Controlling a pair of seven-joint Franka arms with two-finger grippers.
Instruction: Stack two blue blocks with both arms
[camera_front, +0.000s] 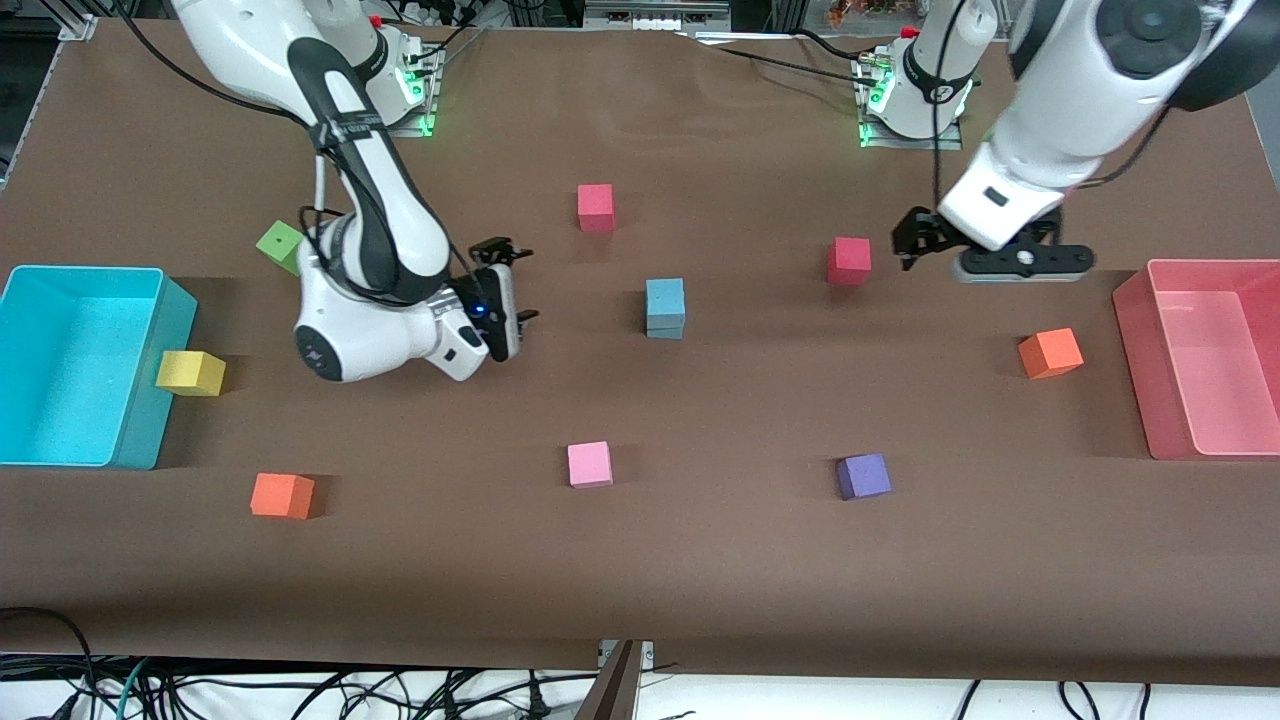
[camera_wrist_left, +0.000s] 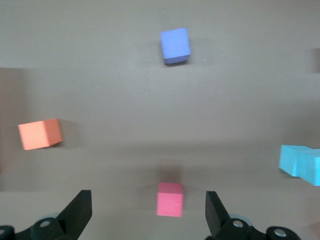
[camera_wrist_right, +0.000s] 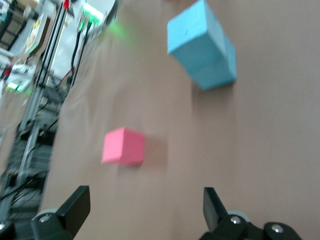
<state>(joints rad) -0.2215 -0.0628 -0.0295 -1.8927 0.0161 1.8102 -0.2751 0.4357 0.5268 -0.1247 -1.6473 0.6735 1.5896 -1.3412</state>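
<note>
Blue blocks (camera_front: 665, 308): stacked mid-table; likely light, soft foam, best pinched on side faces. Left gripper (camera_front: 912, 248) and right gripper (camera_front: 505, 283): both open, empty.

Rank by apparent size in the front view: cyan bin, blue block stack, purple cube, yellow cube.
1. cyan bin, by far the largest.
2. blue block stack, two cubes tall.
3. purple cube and yellow cube look alike; not ranked.
</note>
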